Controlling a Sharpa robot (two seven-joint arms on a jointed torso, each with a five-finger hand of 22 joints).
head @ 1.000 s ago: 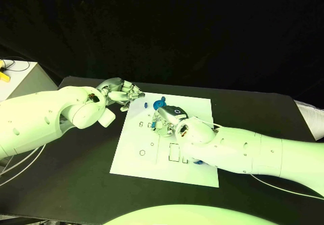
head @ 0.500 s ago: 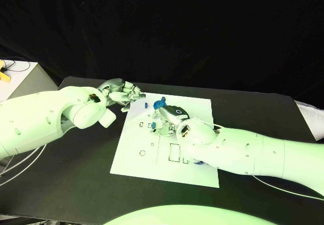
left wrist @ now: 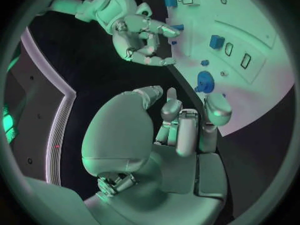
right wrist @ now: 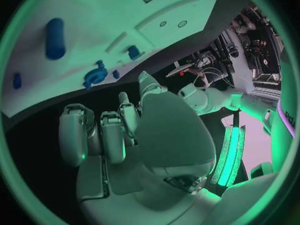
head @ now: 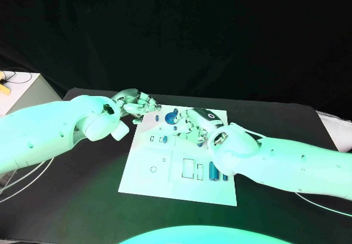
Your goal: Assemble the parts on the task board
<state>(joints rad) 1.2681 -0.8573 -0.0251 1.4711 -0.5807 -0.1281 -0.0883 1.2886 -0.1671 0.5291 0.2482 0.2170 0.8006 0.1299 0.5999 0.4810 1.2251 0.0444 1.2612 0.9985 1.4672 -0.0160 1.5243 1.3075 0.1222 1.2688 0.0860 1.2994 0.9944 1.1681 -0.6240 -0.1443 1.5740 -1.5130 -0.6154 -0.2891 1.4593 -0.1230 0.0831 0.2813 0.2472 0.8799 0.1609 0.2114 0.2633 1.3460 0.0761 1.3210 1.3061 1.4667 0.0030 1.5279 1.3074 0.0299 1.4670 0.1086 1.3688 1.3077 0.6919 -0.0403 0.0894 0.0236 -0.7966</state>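
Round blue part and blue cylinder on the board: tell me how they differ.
The round blue part is disc-shaped; the blue cylinder is a long rod. The round blue part sits by the far edge of the task board; the blue cylinder lies by its near edge. Both are blue.

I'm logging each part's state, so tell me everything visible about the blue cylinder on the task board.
The blue cylinder is a smooth, plastic-looking piece with rounded ends. It lies flat on the white task board, lengthwise beside the rectangular slots at the board's near right, close to the right arm. The right wrist view shows nothing touching it.
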